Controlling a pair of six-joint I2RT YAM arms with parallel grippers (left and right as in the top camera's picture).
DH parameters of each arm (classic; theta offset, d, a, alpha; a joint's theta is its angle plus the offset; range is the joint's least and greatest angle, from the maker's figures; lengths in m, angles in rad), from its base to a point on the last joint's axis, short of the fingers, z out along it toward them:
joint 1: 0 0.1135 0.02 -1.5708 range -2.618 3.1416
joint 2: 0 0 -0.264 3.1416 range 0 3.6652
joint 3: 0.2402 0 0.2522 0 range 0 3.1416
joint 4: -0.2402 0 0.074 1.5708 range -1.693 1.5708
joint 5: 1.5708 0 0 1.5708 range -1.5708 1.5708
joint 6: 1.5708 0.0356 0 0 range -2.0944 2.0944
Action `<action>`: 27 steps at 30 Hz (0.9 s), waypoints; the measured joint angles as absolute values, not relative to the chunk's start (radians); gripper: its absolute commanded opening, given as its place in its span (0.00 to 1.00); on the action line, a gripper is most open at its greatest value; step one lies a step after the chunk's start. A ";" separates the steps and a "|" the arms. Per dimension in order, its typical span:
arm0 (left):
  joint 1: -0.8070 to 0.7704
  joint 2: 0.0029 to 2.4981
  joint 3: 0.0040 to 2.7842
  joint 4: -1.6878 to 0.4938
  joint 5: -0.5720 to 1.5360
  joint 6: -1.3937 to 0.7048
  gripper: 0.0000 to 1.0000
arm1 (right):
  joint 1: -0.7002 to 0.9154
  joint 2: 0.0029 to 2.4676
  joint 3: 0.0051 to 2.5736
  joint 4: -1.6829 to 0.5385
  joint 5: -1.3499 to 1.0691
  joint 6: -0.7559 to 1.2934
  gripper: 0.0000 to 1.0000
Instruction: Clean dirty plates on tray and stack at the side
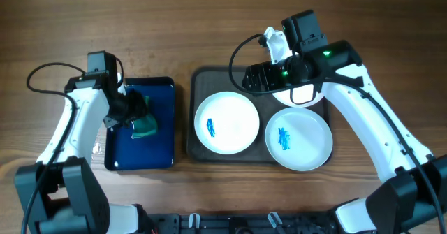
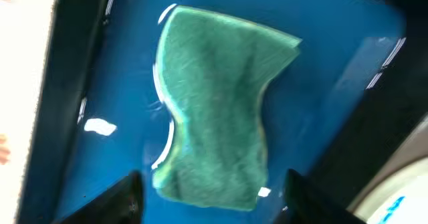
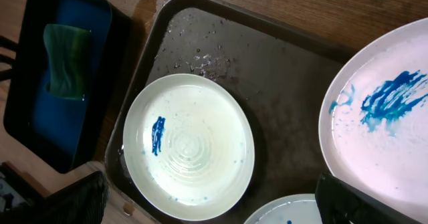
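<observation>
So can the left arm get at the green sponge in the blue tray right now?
Likely yes: the left gripper hangs right over the sponge, jaws apart either side of one end, nothing covering it.

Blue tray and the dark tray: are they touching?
Apart. The overhead view shows a strip of wooden table between the blue tray and the dark tray.

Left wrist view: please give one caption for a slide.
Green sponge in the blue tray, with the left gripper open over it.
</observation>
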State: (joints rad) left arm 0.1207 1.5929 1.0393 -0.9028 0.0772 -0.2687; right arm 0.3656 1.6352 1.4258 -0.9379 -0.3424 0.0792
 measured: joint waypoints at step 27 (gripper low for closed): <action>0.121 1.710 1.039 -0.806 0.129 -0.327 0.37 | 0.366 1.636 1.407 -0.918 -0.342 0.109 1.00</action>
